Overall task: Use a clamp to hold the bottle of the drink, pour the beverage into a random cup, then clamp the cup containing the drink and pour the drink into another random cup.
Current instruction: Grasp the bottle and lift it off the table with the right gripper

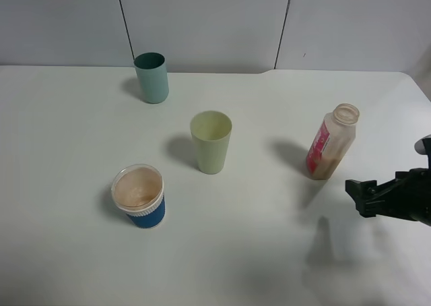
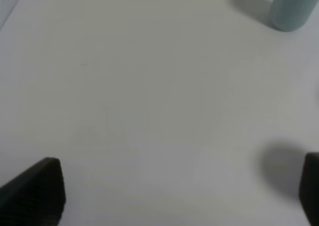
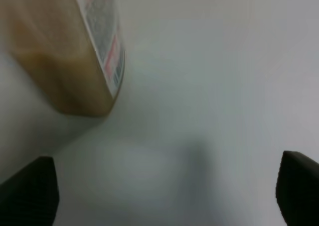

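An open plastic bottle with a red label and brownish drink stands on the white table, right of centre. It also shows close up in the right wrist view. My right gripper is open and empty, just right of and nearer than the bottle, apart from it. A blue cup with a white rim holds brownish drink at front left. A pale green cup stands in the middle. A teal cup stands at the back and shows in the left wrist view. My left gripper is open and empty.
The white table ends at a grey panelled wall behind the teal cup. The table's right edge runs close to my right arm.
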Controlling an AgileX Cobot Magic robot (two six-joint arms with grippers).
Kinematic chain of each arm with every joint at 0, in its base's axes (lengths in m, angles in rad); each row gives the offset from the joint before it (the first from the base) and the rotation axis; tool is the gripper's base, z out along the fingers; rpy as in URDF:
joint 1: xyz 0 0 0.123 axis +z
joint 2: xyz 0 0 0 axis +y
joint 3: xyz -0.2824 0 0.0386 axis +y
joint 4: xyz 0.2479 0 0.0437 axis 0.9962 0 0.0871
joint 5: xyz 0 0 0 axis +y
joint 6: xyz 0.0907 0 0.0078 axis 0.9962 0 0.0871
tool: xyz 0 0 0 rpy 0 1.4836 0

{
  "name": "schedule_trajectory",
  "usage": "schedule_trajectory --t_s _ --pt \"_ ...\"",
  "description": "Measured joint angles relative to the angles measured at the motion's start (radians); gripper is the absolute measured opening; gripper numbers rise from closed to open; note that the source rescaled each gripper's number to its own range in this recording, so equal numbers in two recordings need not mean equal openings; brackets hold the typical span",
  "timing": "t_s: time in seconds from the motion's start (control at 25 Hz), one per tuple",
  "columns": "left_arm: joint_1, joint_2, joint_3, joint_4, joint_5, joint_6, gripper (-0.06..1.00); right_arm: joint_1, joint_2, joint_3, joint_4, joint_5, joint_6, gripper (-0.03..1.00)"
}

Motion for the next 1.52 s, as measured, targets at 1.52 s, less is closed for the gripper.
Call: schedule_trajectory --t_s 1.52 --pt "0.000 0.000 0.000 0.000 0.000 0.000 0.95 0.000 0.529 0.004 -0.060 -0.616 -0.239 0.74"
